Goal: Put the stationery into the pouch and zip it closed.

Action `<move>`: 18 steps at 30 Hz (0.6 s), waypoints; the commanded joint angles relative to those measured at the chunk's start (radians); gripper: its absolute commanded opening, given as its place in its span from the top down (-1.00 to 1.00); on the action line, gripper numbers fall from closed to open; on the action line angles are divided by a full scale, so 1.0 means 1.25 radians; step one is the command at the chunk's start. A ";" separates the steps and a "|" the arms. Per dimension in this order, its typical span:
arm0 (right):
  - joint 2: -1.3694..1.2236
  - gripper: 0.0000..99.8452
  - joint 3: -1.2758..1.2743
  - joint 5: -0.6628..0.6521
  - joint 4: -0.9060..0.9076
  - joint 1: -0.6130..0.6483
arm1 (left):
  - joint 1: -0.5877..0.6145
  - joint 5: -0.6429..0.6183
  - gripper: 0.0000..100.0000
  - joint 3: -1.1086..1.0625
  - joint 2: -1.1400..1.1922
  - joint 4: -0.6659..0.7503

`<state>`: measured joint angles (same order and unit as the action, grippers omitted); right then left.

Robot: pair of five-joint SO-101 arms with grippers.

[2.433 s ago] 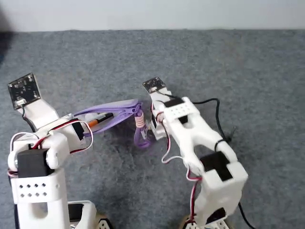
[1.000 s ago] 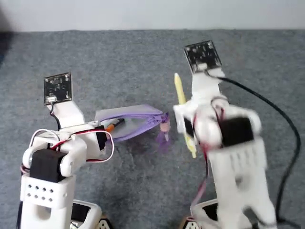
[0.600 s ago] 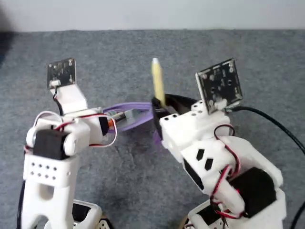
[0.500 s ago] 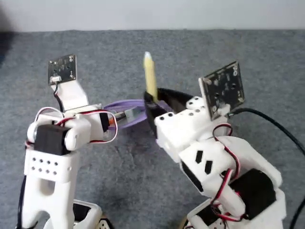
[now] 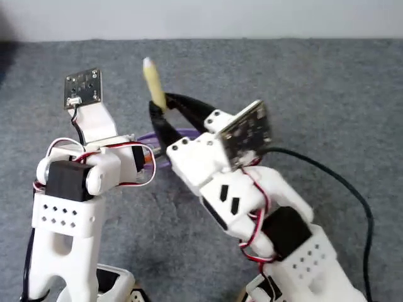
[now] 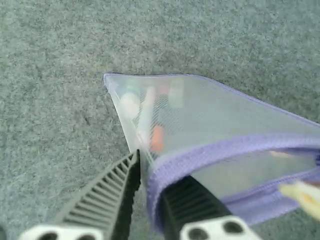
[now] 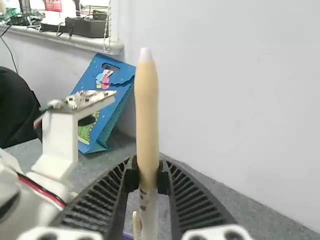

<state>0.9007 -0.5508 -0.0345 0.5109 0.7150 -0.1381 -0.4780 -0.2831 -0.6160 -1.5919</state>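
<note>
Tapered cream pen (image 5: 155, 85), now farther left

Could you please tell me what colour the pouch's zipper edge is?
Purple; the zipper edge shows best in the left wrist view.

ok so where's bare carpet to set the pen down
Free: the far carpet strip along the wall, and the right side beyond the black cable. Crowded mid-table: left pincer gripping the pouch, right pincer holding the pen close by.
</note>
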 commanded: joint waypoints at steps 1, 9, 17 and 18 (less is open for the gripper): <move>0.025 0.98 -0.060 -0.020 -0.096 0.003 | -0.010 -0.009 0.98 0.024 0.014 -0.004; 0.088 0.98 -0.216 -0.082 -0.123 -0.001 | -0.009 -0.009 0.98 0.024 0.014 -0.004; 0.164 0.92 -0.339 -0.131 -0.109 -0.047 | -0.009 -0.009 0.98 0.024 0.014 -0.001; 0.165 0.86 -0.336 -0.133 -0.090 -0.048 | -0.009 -0.009 0.98 0.024 0.014 -0.001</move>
<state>1.0787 -0.9728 -0.1849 0.3790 0.6751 -0.1381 -0.4780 -0.2831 -0.6130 -1.5919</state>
